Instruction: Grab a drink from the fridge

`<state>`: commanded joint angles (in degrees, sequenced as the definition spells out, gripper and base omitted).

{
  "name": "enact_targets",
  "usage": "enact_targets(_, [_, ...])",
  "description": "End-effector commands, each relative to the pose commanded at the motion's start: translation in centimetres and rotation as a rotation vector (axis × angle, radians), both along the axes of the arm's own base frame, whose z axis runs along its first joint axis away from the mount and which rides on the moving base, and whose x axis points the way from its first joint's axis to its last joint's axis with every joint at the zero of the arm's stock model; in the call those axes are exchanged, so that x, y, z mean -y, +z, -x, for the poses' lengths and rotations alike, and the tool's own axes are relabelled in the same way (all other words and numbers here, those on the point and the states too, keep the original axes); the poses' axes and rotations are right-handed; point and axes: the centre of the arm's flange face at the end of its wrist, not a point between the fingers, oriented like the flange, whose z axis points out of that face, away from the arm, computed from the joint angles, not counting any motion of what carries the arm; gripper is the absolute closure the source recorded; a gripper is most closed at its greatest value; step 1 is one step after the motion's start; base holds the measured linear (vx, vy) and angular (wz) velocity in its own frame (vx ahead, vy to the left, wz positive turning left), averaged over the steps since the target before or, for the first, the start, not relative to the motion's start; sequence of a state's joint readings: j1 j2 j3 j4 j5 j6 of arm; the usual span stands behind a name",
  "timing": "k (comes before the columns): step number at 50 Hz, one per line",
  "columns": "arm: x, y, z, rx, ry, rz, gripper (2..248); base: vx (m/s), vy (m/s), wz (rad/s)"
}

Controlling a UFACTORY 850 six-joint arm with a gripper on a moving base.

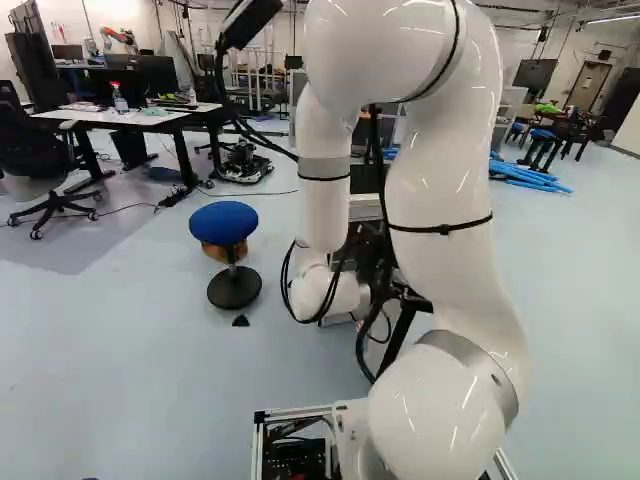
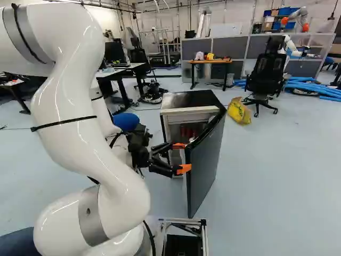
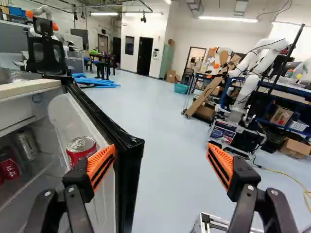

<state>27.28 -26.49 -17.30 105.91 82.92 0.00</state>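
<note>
Left base view: one white arm [image 1: 440, 200] fills the centre and right of the frame; one blue stool [image 1: 223, 222] stands left of it, and one black chair [image 1: 30, 150] at the upper left edge. Pale floor [image 1: 110, 340] extends from the stool to the lower left corner.

Right base view: one fridge [image 2: 189, 99] stands at mid-frame, its single door [image 2: 205, 165] swung out toward the lower centre. The gripper [image 2: 181, 157] is at the door's free edge. One yellow bag [image 2: 240, 112] and one office chair [image 2: 265, 74] occupy the upper right; floor extends from the door to the right edge of the frame.

Wrist view: two fingers, spread wide, nothing clasped. One finger overlaps the door's inner side; the black door edge runs between the two, nearer that finger, while floor shows from the edge to the other finger. One red can [image 3: 77, 156] sits in the door shelf, just ahead of the first finger. Deeper in the fridge are one silver can [image 3: 27, 145] and one second red can [image 3: 9, 167], with a red sliver beside it, too cropped to count. Another robot [image 3: 248, 87] stands well beyond the second finger.
</note>
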Motion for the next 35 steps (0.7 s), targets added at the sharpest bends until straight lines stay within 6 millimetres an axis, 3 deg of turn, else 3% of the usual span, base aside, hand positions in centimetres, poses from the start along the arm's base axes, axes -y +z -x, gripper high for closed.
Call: enact_targets(35, [2.5, 0.7, -4.1, 0.086, -0.159, -0.045, 3, 0.000, 0.000, 0.000])
